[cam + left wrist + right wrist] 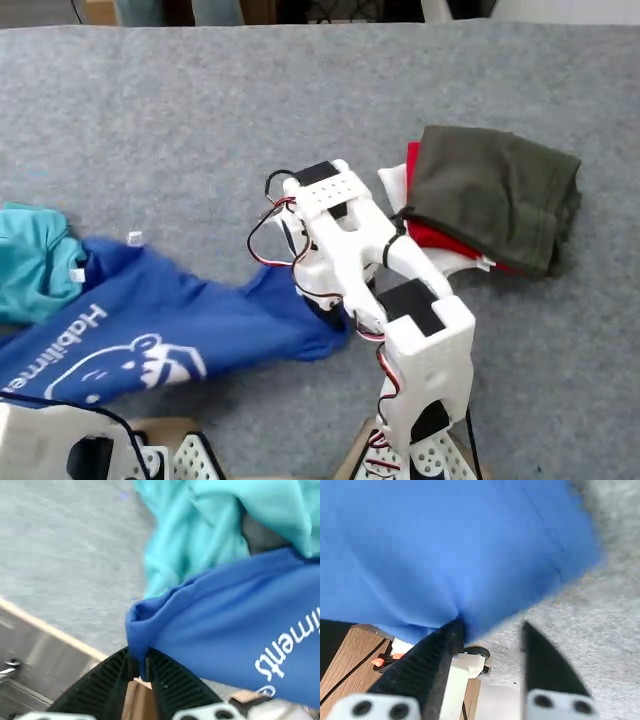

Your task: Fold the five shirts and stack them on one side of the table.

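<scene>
Left gripper (pixel 141 661) is pinched tight on a fold of the blue shirt (pixel 200 320), just beside the teal shirt (pixel 30 260). Right gripper (pixel 491 625) sits partly open, 1 finger touching the blue shirt's other edge. Stack (pixel 490 195) of 3 folded shirts is on the table's (pixel 200 120) right side.

Teal shirt (pixel 30 260) cut by frame edge, red shirt (pixel 440 238) mostly under olive shirt (pixel 495 195)

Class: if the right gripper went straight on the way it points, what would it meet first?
Probably the blue shirt: its edge lies at the open right gripper, though depth is unclear.
</scene>
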